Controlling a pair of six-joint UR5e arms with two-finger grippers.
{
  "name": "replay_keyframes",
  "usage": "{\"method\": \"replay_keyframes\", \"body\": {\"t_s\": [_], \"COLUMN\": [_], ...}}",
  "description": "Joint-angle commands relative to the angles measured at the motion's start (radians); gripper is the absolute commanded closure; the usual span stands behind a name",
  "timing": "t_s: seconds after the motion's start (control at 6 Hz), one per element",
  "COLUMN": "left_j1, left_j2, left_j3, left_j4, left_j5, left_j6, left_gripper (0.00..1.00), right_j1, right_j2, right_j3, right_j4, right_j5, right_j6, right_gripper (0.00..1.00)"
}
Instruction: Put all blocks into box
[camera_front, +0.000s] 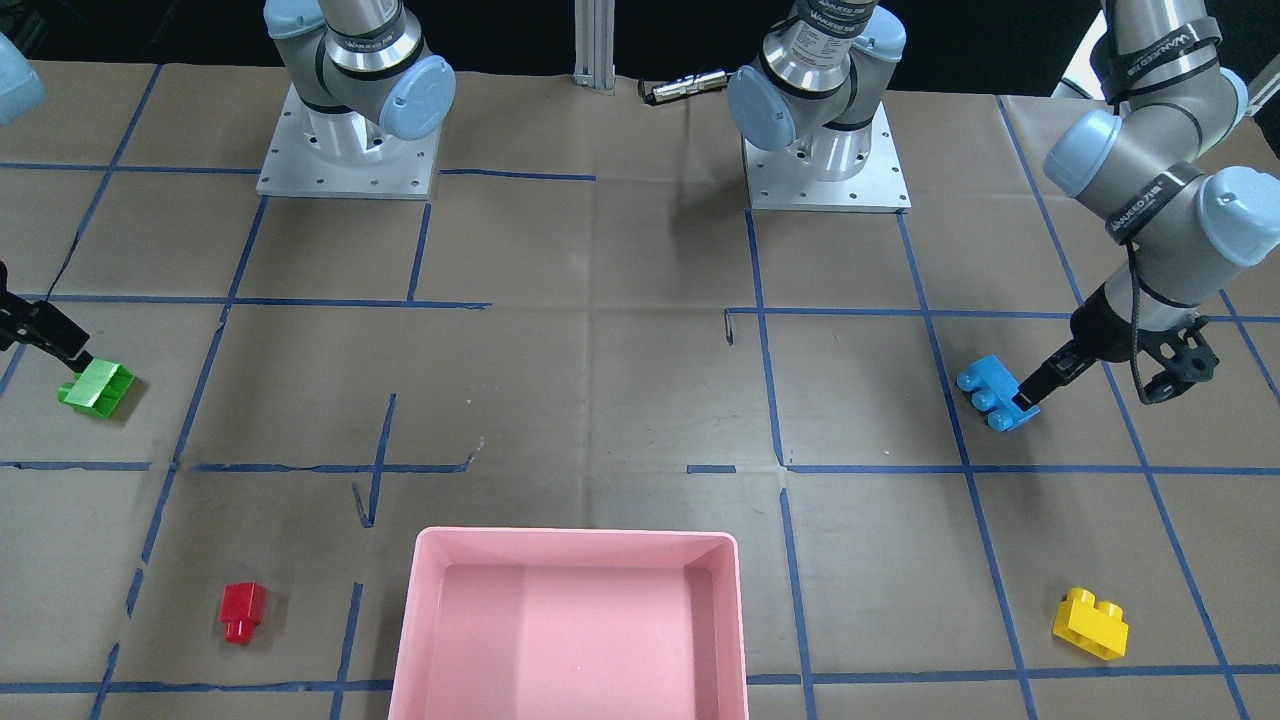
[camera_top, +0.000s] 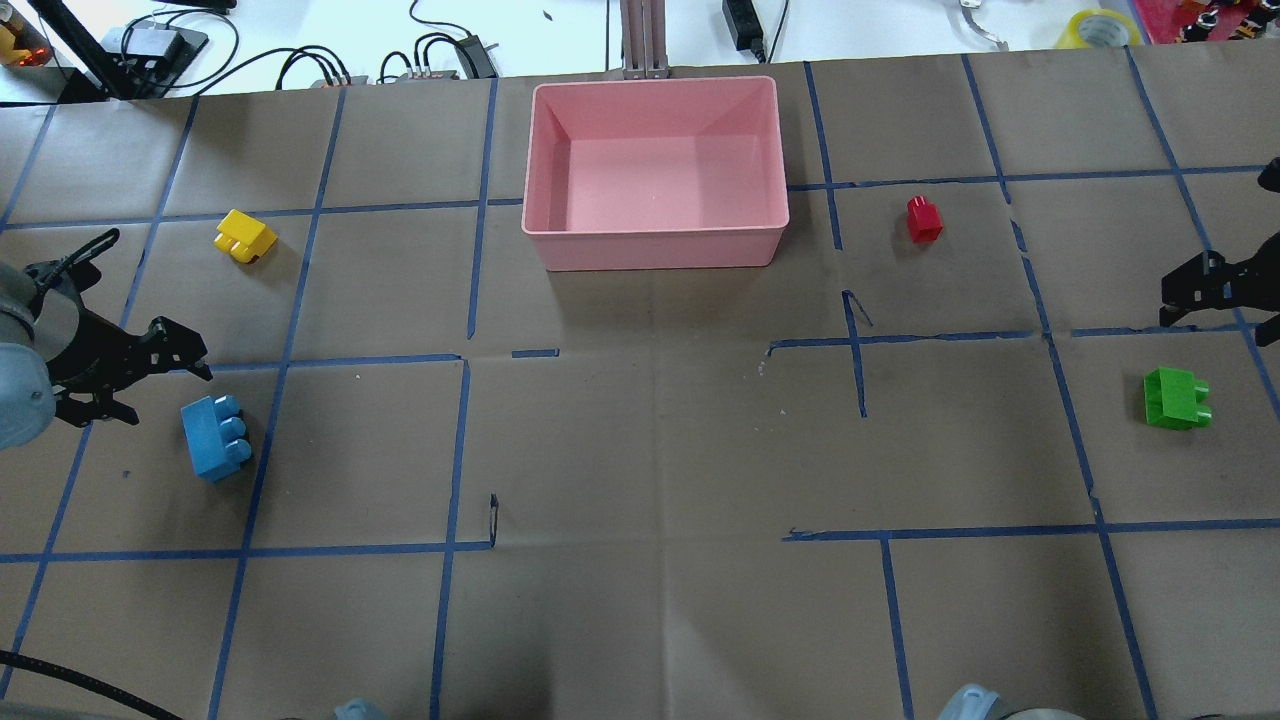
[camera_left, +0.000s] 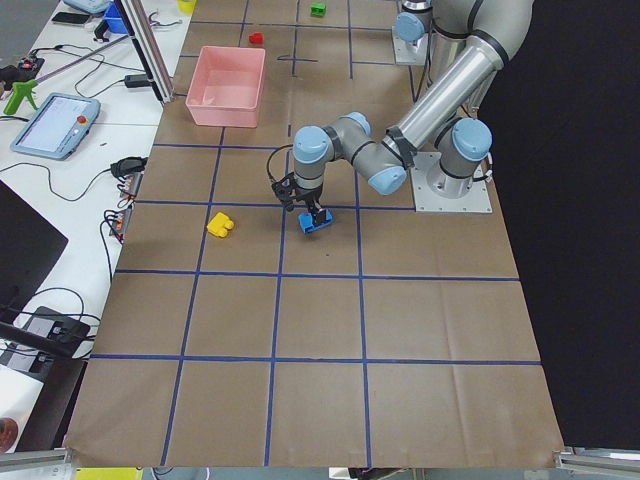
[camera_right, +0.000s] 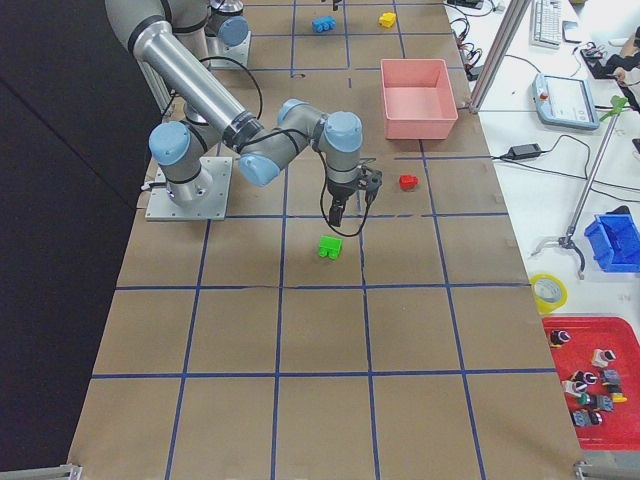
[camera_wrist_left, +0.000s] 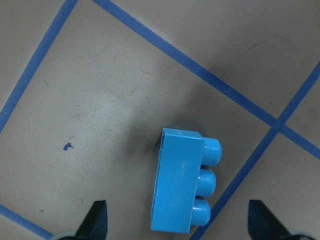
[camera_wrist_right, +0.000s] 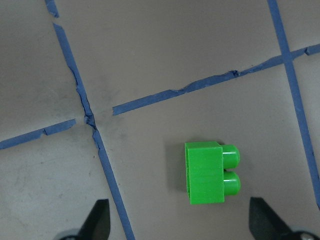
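The light-blue block (camera_top: 215, 438) lies on its side at the table's left. My left gripper (camera_top: 168, 395) is open just over it. In the left wrist view the block (camera_wrist_left: 182, 182) sits between the spread fingertips (camera_wrist_left: 97, 217), untouched. The green block (camera_top: 1177, 398) lies at the right. My right gripper (camera_top: 1215, 315) is open above it. The right wrist view shows the green block (camera_wrist_right: 210, 172) just ahead of the open gripper (camera_wrist_right: 180, 217). The yellow block (camera_top: 244, 236) and the red block (camera_top: 924, 219) lie loose on the table. The pink box (camera_top: 655, 250) is empty.
Brown paper with blue tape grid lines covers the table. The two arm bases (camera_front: 345, 150) stand at the robot's edge. Cables and tools lie beyond the far table edge (camera_top: 300, 60).
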Motion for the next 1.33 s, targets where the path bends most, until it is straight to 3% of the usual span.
{"method": "replay_keyframes", "body": {"t_s": [0.0, 0.33, 1.17], "left_j1": [-0.02, -0.012, 0.002], "left_j2": [-0.049, -0.053, -0.086], "left_j3": [-0.001, -0.033, -0.065], "left_j4": [0.049, 0.059, 0.093], "left_j5": [0.003, 0.006, 0.006], "left_j6": [-0.014, -0.009, -0.005], "left_gripper": [0.01, 0.01, 0.01], "right_j1": [-0.032, -0.069, -0.106], "right_j2": [0.03, 0.056, 0.148], "right_j3": [0.075, 0.114, 0.14], "right_j4": [-0.08, -0.175, -0.271], "right_j5": [0.003, 0.005, 0.015], "right_j6": [-0.012, -0.093, -0.164], "right_gripper": [0.04, 0.06, 0.06]}}
